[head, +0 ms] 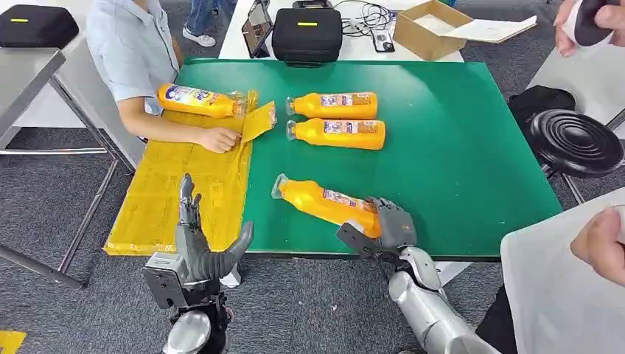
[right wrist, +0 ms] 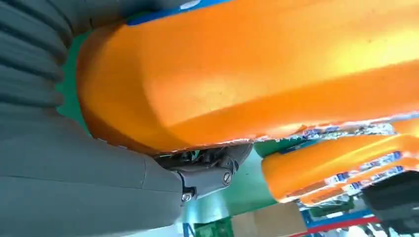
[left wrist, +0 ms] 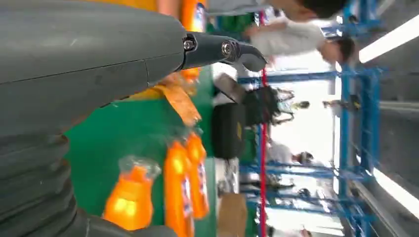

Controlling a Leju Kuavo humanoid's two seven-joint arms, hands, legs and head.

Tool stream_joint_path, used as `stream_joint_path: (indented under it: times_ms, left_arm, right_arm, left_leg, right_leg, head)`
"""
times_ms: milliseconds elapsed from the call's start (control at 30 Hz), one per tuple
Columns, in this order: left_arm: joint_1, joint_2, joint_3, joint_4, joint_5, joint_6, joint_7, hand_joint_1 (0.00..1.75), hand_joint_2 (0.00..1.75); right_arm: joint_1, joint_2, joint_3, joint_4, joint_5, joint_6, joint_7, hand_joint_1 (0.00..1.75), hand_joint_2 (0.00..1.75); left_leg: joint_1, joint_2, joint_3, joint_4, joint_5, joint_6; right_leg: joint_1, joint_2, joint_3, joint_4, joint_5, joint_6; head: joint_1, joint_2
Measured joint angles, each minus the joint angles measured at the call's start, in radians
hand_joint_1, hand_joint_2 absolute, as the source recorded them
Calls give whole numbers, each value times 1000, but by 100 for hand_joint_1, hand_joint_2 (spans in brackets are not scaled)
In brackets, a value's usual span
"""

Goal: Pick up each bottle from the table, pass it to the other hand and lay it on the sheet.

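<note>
The right hand (head: 383,228) is wrapped around the base of the nearest bottle (head: 324,201), which lies on the green table (head: 472,147) with its cap pointing toward 10 o'clock. In the right wrist view the orange body sits tight against the palm, thumb tucked beneath it. I read this as the pick-up step: grasp made, lift not yet clearly under way.

The left hand (head: 197,251) waits at 9 o'clock of that bottle, fingers spread and upright, holding nothing, just beside the yellow sheet (head: 169,206).

1 bottle (head: 197,100) already lies on the sheet at 12 o'clock, a person's hand (head: 219,139) resting near it. 2 more bottles (head: 335,119) wait side by side farther up the table.

Next, in my judgement: raise the bottle, swing it toward 9 o'clock, and let the left hand take the neck end.
</note>
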Motion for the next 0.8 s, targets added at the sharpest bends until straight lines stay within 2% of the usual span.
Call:
stream_joint_path:
  times_ms: [133, 267, 367, 533, 800]
  left_arm:
    - [19, -11, 26, 6, 112, 0, 76, 0, 175]
    - [35, -19, 53, 22, 179, -6, 92, 0, 175]
    - [39, -24, 66, 29, 216, -16, 108, 0, 175]
    - [44, -20, 63, 43, 255, -117, 135, 0, 175]
    - [46, -14, 54, 54, 256, -126, 141, 0, 175]
  right_arm:
    - [85, 10, -5, -137, -84, -23, -44, 173, 175]
    - [164, 19, -5, -287, -113, -29, -44, 175, 175]
    - [194, 23, -4, -354, -131, -42, -49, 175, 175]
    - [237, 27, 5, -470, -184, -96, -73, 175, 175]
    - [266, 27, 11, -544, -193, -97, -74, 175, 175]
  left_leg:
    - [0, 1, -1, 0, 0, 0]
    - [0, 0, -5, 0, 0, 0]
    - [-1, 0, -5, 0, 0, 0]
    - [-1, 0, -5, 0, 0, 0]
    - [0, 1, -5, 0, 0, 0]
  right_leg:
    - [0, 0, -1, 0, 0, 0]
    - [-1, 0, -4, 0, 0, 0]
    - [-1, 0, -4, 0, 0, 0]
    - [-1, 0, -5, 0, 0, 0]
    - [-1, 0, -5, 0, 0, 0]
  head:
    - [0, 0]
    - [0, 0]
    - [0, 0]
    - [0, 0]
    - [0, 0]
